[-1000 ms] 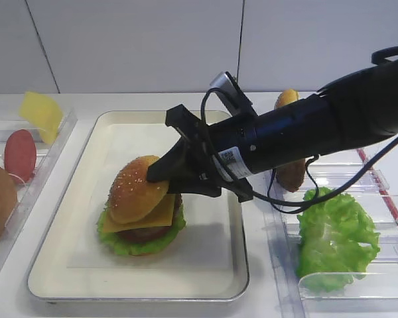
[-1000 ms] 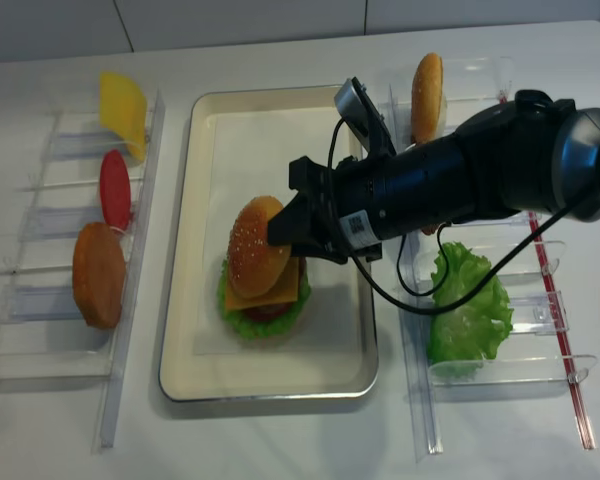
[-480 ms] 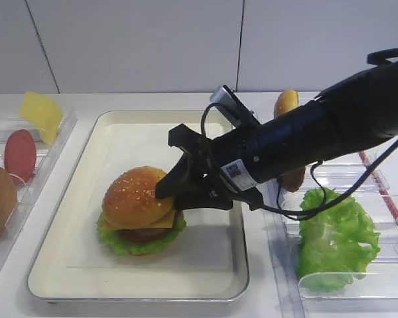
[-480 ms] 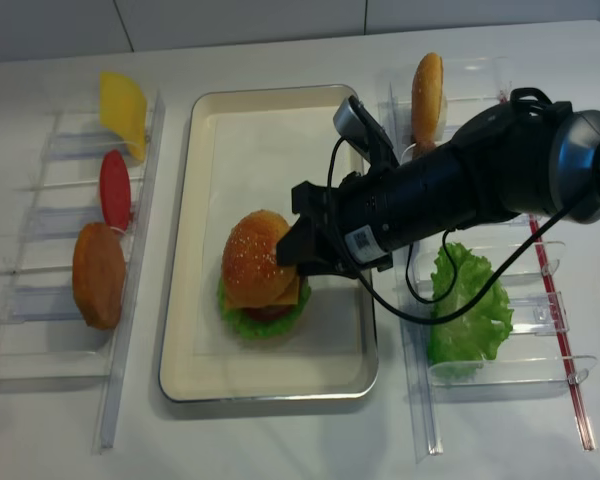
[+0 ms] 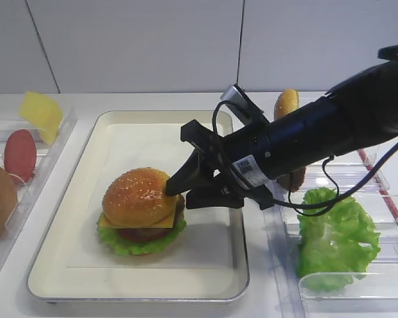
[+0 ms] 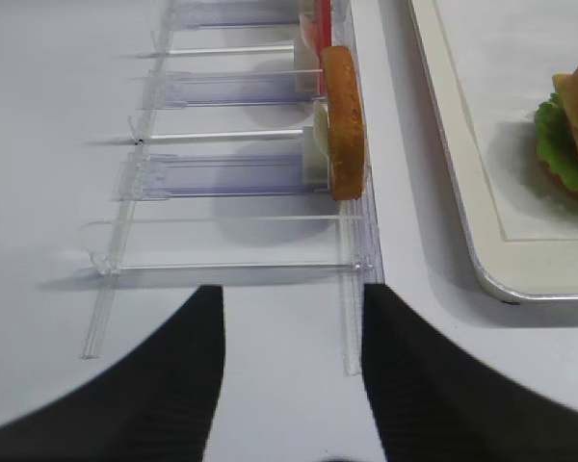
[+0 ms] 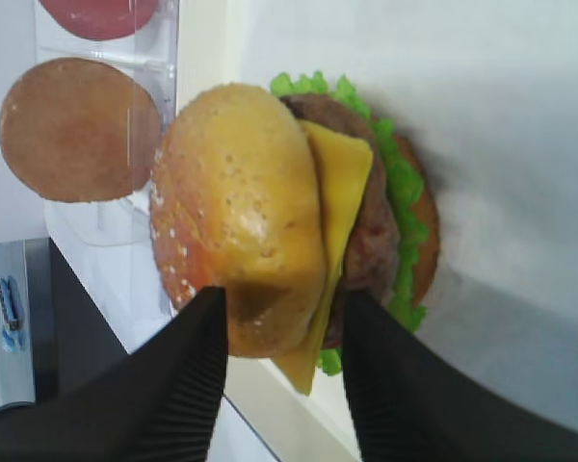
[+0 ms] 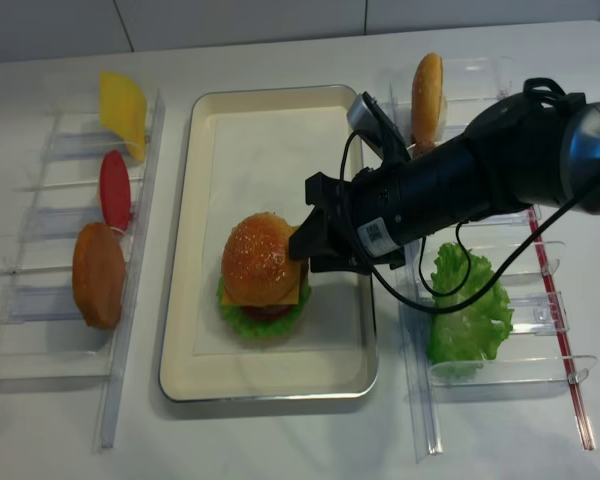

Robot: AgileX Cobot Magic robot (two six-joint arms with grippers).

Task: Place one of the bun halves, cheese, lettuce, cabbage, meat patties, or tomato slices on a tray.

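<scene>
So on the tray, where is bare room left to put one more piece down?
The tray is bare behind the burger, up to its far rim, and in a narrower strip before the near rim. The burger's right side is crowded by the right end effector.

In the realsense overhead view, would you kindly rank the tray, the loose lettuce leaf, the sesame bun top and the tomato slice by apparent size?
1. tray
2. lettuce leaf
3. sesame bun top
4. tomato slice, though it stands edge-on in its rack, so it looks narrower.
</scene>
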